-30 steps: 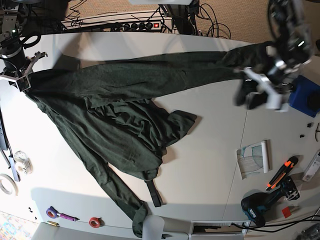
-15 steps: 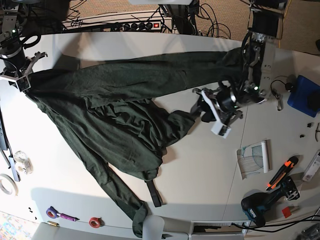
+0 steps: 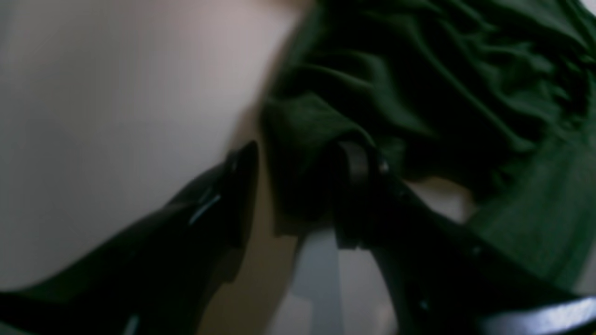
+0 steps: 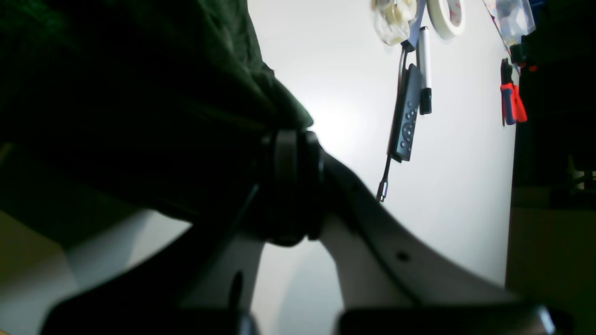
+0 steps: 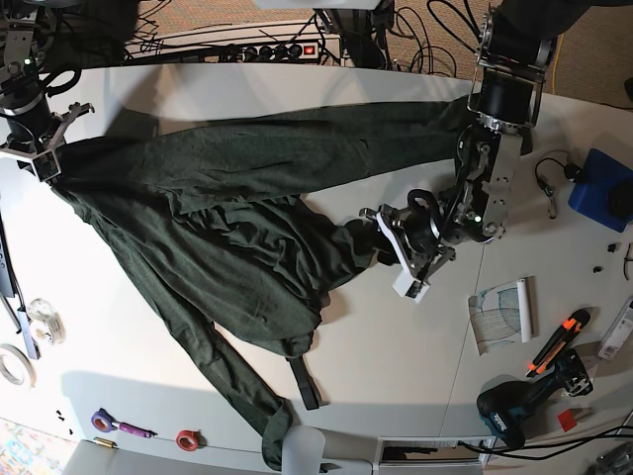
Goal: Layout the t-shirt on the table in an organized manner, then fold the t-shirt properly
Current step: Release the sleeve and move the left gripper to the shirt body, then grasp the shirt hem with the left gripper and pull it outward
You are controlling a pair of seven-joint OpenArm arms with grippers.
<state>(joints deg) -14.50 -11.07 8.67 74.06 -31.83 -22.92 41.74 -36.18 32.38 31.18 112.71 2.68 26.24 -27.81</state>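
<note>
Blurred end effector (image 3: pixel 298 158), jaws apart astride a fold of dark green t-shirt (image 3: pixel 442 70); pale table (image 3: pixel 116 93) alongside

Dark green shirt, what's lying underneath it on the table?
The white table, and a black strap sticking out at its lower edge. Whatever else lies under the bunched dark green shirt is covered.

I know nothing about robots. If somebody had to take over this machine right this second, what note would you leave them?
Right gripper: shut on a corner of the t-shirt, at the upper left of the overhead view.
Left gripper: open, jaws either side of a bunched edge of cloth near the middle of the table, not clamped.
T-shirt: dark green, stretched along the far side, crumpled in the middle, one sleeve trailing to the near edge.
Done: nothing folded, not yet flat.
Left: grip that edge, spread the t-shirt flat, then fold.
</note>
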